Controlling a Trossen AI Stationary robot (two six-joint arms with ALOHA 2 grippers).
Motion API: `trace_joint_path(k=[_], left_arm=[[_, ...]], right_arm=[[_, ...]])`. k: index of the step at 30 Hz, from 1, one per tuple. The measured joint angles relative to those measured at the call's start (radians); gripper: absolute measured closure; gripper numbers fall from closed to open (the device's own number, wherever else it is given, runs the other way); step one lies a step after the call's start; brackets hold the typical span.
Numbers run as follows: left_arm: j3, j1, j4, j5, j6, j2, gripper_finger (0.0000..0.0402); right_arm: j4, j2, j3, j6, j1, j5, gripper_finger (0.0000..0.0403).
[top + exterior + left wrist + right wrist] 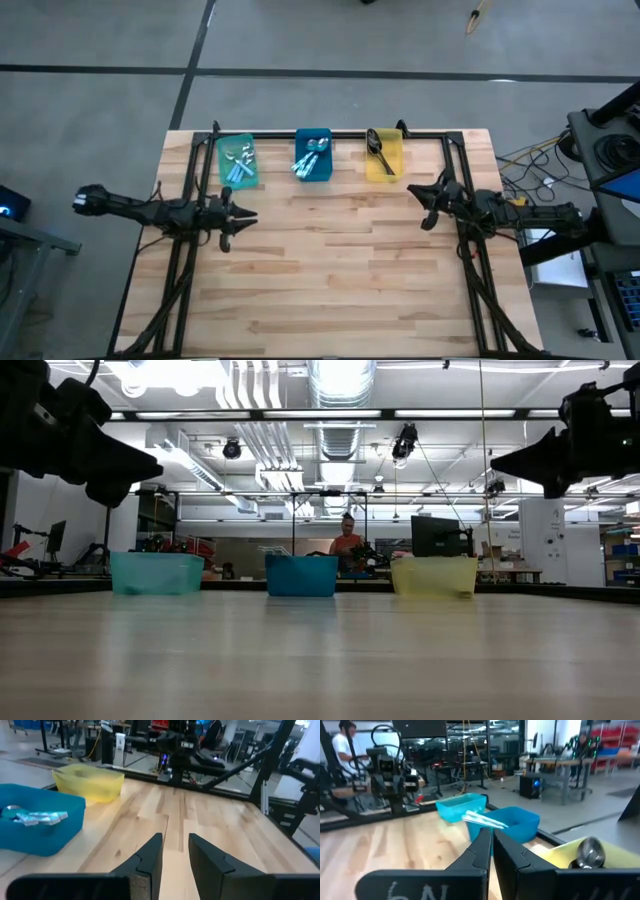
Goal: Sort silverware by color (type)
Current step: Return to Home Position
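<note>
Wedge left end effector (175, 836), right end effector (491, 832); plank table (225, 835); shiny spoons (590, 852).

The left tool (247, 216) is level, its arm stretched straight out behind it. Its two fingers (150, 855) are parted by a narrow gap with nothing between them. Ahead of it and well apart, the right tool (415, 190) points back toward it, fingers (512, 855) pressed together and arm likewise extended behind.
</note>
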Motion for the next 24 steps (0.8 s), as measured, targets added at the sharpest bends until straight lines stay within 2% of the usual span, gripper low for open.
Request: trace_joint_path(k=[3, 24], left_arm=[[0.0, 0.0, -0.002, 0.0, -0.001, 0.012, 0.0326], [0.002, 0.0, 0.001, 0.0, -0.002, 0.029, 0.0326]], right_arm=[[-0.001, 0.007, 0.0, 0.049, 0.0, -0.001, 0.0394], [-0.003, 0.007, 0.0, 0.04, 0.0, 0.0, 0.0394]])
